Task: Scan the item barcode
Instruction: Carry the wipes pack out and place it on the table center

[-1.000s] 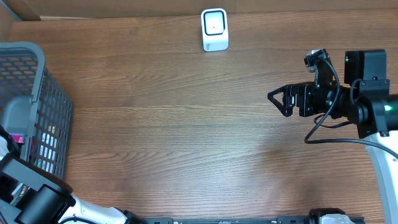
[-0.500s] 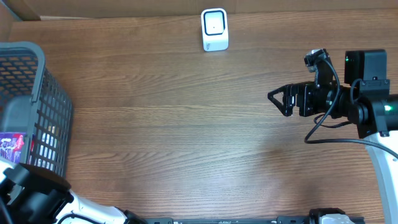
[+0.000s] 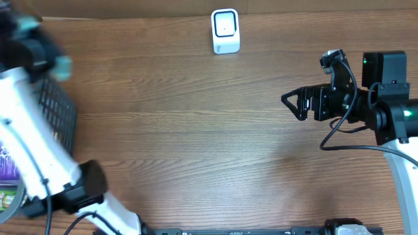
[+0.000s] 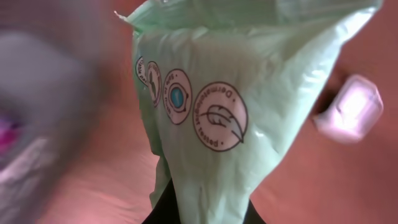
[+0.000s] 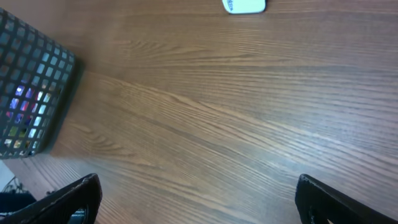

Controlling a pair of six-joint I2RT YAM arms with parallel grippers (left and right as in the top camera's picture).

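The left fingers (image 4: 163,210) were pinched on the lower end of a pale green plastic pouch (image 4: 249,93). The pouch filled most of the left wrist view, bore a row of round printed seals, and hid nearly all of the fingers themselves. Behind it the white barcode scanner (image 4: 348,109) showed blurred at the right, with a grey smear of basket (image 4: 37,93) at the left. From overhead, the left arm (image 3: 29,143) was a white blur lying across the dark mesh basket at the left edge of the wooden worktop (image 3: 196,143), covering much of it; the pouch showed there only as a pale green blur at the gripper. The scanner stood at the far edge, well apart from both arms. The right fingers (image 3: 294,103) were spread wide, holding nothing, above the worktop's right side.
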